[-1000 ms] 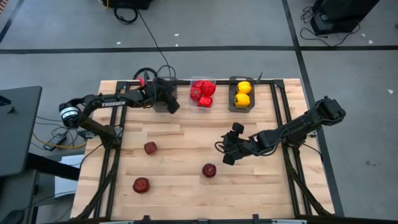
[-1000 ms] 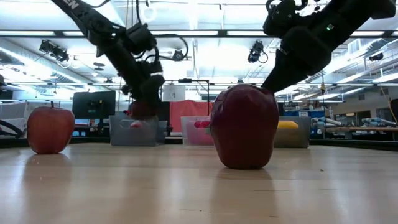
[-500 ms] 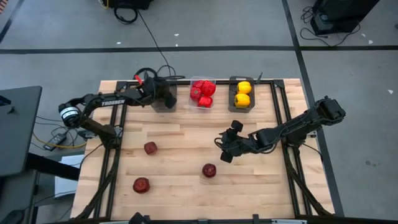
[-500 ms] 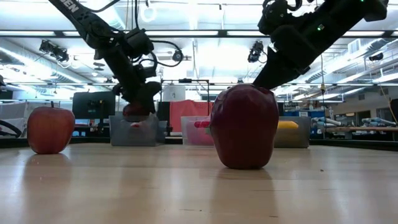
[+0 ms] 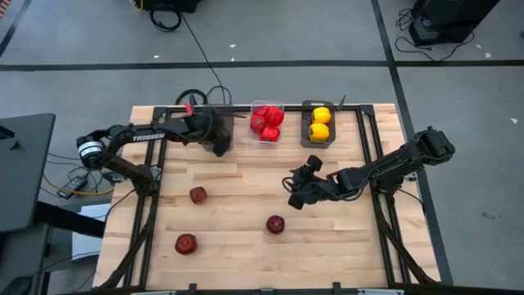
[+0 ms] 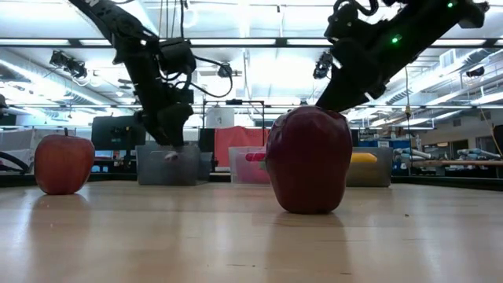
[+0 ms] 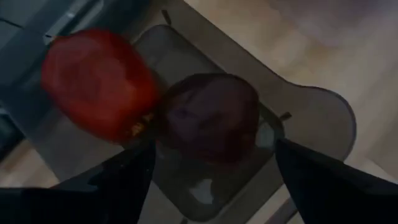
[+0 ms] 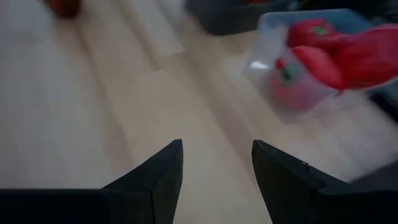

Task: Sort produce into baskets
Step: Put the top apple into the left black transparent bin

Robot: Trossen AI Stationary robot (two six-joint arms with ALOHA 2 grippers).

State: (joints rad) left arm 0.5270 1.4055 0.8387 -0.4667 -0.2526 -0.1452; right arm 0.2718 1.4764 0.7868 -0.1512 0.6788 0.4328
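My left gripper (image 5: 217, 138) hangs open over the dark grey basket (image 5: 214, 131) at the table's far edge, fingers slanting down. In the left wrist view a maroon apple (image 7: 211, 118) and a redder fruit (image 7: 93, 81) lie in that basket (image 7: 311, 118), clear of my gripper (image 7: 214, 149). A clear basket (image 5: 266, 123) holds red peppers; another grey basket (image 5: 318, 124) holds yellow peppers. Three maroon apples (image 5: 197, 195), (image 5: 275, 224), (image 5: 186, 243) rest on the table. My right gripper (image 5: 296, 190) hovers open above the table's middle, holding nothing (image 8: 214, 162).
The three baskets stand in a row along the far edge. In the low view one apple (image 6: 309, 161) is close to the camera and another (image 6: 64, 163) is at the left. Bare wood lies between the apples and the baskets.
My left gripper has tipped further downward over the grey basket and let go of the maroon apple it held. The apple has dropped from between the fingers into the basket.
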